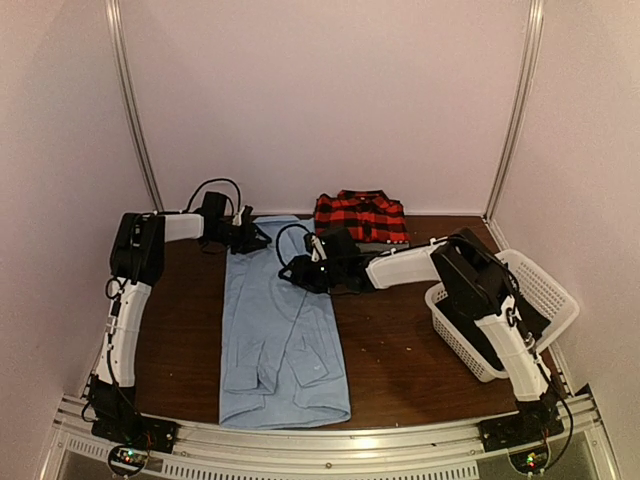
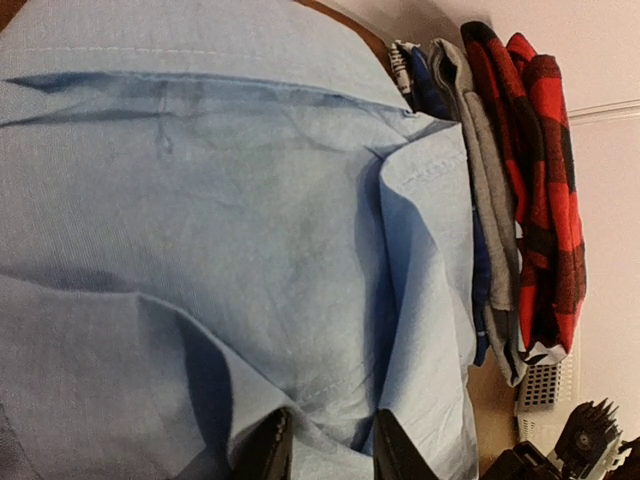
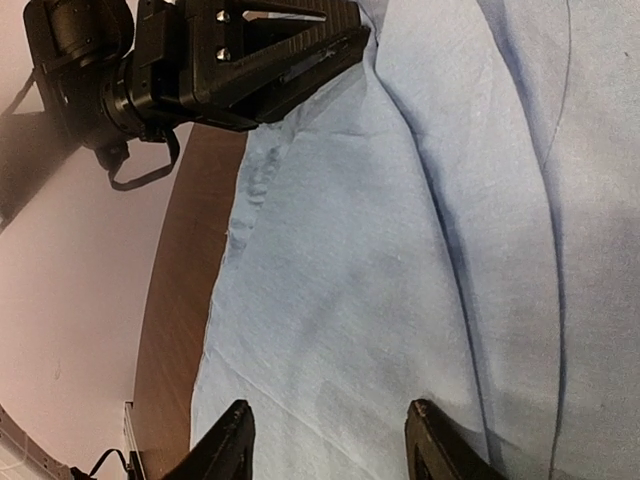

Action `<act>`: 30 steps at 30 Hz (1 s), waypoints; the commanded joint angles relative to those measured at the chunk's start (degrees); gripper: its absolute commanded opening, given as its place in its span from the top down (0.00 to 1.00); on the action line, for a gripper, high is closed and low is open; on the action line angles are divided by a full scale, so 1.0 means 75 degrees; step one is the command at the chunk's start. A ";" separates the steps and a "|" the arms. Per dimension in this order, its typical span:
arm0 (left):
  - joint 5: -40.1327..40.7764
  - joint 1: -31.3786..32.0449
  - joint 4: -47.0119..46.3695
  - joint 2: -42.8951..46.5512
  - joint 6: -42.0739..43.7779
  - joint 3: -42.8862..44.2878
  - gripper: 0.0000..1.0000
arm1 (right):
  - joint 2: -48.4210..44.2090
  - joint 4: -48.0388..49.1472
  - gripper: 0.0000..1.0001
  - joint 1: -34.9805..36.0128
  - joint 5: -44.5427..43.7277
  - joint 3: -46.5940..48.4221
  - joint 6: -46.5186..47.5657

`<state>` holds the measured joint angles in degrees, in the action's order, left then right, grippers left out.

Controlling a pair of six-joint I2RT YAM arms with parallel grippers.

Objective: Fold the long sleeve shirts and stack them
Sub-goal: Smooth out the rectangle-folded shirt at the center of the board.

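Observation:
The light blue long sleeve shirt (image 1: pixel 280 330) lies lengthwise down the table's middle, partly folded. My left gripper (image 1: pixel 252 238) is at its far left corner. In the left wrist view this gripper (image 2: pixel 330 450) is part open at a puckered fold of the blue shirt (image 2: pixel 250 220). My right gripper (image 1: pixel 298 272) hovers over the shirt's upper right part. It stands open (image 3: pixel 330 440) above flat blue cloth (image 3: pixel 400 250), holding nothing. The red-and-black plaid shirt (image 1: pixel 360 215) lies folded at the back of the table, also seen edge-on (image 2: pixel 545 200).
A white mesh basket (image 1: pixel 545 290) stands at the right, beside the right arm. Grey and blue cloth layers (image 2: pixel 487 200) lie against the plaid shirt. The left gripper's black body (image 3: pixel 250 60) shows in the right wrist view. Bare brown table (image 1: pixel 400 340) lies right of the blue shirt.

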<state>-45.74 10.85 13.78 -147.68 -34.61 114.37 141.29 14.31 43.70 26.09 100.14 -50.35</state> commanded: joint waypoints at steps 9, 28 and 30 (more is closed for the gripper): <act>0.0047 -0.0099 0.0159 0.0814 -0.0038 0.0062 0.69 | -0.2571 -0.1566 0.47 0.1188 0.0547 -0.1849 0.1852; 0.0451 0.0196 -0.1191 0.6506 -0.0754 -0.7115 0.68 | -0.3440 0.0734 0.47 0.3524 0.0269 -0.4560 0.0746; 0.0578 0.0280 -0.1483 0.7219 -0.0926 -0.8040 0.68 | -0.3561 0.0799 0.47 0.3598 0.0065 -0.4743 0.0698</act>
<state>-43.53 11.49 8.56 -101.67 -39.18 63.99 118.28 15.66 69.54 29.71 66.65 -43.35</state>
